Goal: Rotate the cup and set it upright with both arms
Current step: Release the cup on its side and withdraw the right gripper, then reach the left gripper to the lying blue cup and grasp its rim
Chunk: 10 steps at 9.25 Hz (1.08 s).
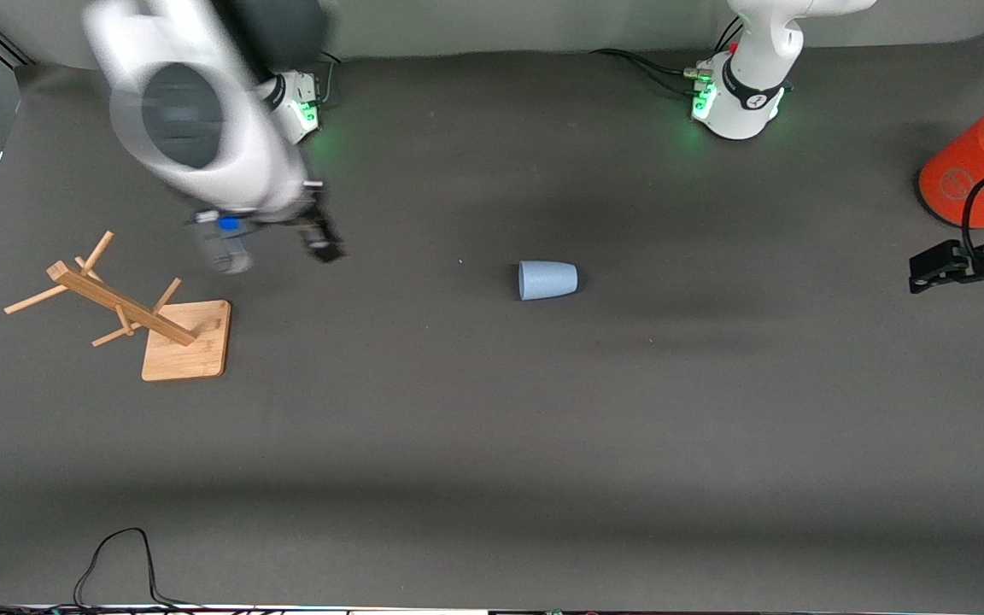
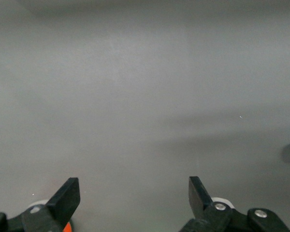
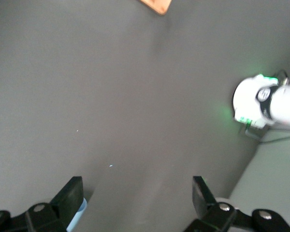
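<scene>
A: Two sets of jaws, both spread wide and holding nothing. Your right gripper hangs over the bench toward the right arm's end, above the mug tree.

B: And the left gripper?

A: It waits at the left arm's edge, beside the orange cylinder. You'll find the cup lying on its side mid-bench, well apart from both, so I'd judge no grasp has begun.

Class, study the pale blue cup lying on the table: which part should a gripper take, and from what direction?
The cup lies on its side, its wider rim toward the right arm's end. Probably best gripped from above, fingers closing across the tapered wall near mid-length. The left gripper and right gripper are both open and apart from it.
</scene>
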Tool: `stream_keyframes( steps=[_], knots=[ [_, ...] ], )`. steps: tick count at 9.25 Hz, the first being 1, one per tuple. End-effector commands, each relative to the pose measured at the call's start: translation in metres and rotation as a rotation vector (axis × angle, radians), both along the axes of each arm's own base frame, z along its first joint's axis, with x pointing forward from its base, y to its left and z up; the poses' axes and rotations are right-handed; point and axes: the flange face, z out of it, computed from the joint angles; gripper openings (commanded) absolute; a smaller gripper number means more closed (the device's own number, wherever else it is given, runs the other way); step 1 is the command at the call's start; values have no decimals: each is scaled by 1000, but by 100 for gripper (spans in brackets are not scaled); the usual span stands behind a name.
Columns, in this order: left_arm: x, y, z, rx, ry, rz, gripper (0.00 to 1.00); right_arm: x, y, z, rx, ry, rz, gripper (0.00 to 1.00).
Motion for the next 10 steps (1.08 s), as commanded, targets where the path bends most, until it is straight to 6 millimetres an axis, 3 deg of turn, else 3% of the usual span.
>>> stream_keyframes(
  steps=[1, 3, 6, 7, 8, 10],
  knots=[
    [-6, -54, 4, 11, 17, 68, 100, -17, -92, 14, 91, -13, 151, 100],
    [-16, -128, -1, 40, 9, 148, 100, -21, -166, 20, 185, -60, 280, 100],
    [-33, -270, -38, 183, 7, 282, 100, -6, -228, 26, 204, -157, 575, 100],
    [-33, -323, -56, 257, 4, 344, 100, 0, -242, 23, 207, -192, 675, 100],
    [-32, -363, -73, 313, -4, 378, 100, 6, -247, 22, 207, -215, 768, 100],
    [-44, -409, -101, 359, -16, 406, 100, 18, -252, 18, 198, -262, 911, 100]
  ],
)
